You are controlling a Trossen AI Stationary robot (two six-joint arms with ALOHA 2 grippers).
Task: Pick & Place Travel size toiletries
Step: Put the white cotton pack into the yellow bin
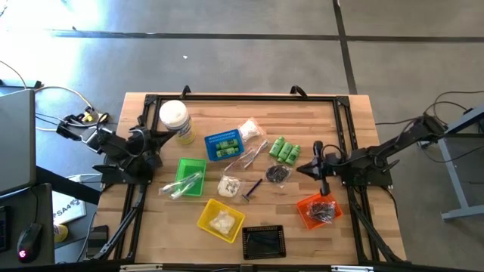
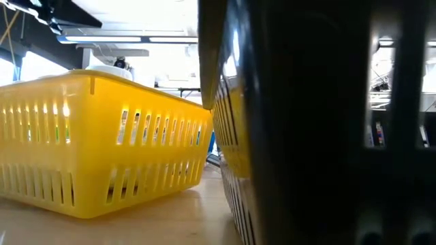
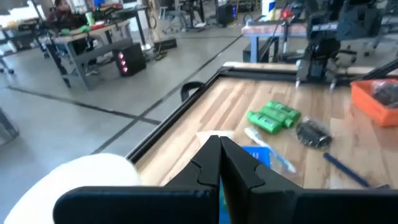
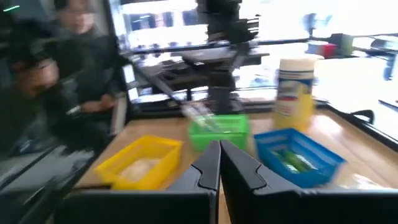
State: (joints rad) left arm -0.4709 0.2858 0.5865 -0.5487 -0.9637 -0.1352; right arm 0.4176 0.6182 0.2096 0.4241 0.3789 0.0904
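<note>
At the near edge of the worktop [image 1: 151, 242] sits a black basket [image 1: 262, 242]; what it holds cannot be told. Just beyond it, a yellow basket [image 1: 221, 220] holds pale packets [image 1: 221, 221]. To its right an orange basket [image 1: 318, 211] holds dark pieces [image 1: 324, 211]. Farther in, a green basket [image 1: 190, 176] carries clear sachets [image 1: 181, 187] that spill over its rim. Between the baskets lie a white packet [image 1: 229, 185], a dark stick [image 1: 252, 190] and a dark bundle [image 1: 277, 174]. Beyond these, green bottles [image 1: 285, 149] lie loose on the wood, and a blue basket [image 1: 224, 144] holds more green bottles [image 1: 224, 149]. A clear bag [image 1: 249, 130] and a white-lidded jar [image 1: 175, 121] stand nearest the far edge.

The left tool [image 1: 153, 156] rests at the left rim beside the jar, fingers pressed together, empty. The right tool [image 1: 300, 169] hangs right of the dark bundle, near the green bottles, fingers together, holding nothing.

A black frame [image 1: 242, 97] rings the worktop. Bare wood lies along the far edge and the near left corner.

The floor around is grey concrete. In the right wrist view a blurred person [image 4: 56, 68] sits beyond the worktop.
</note>
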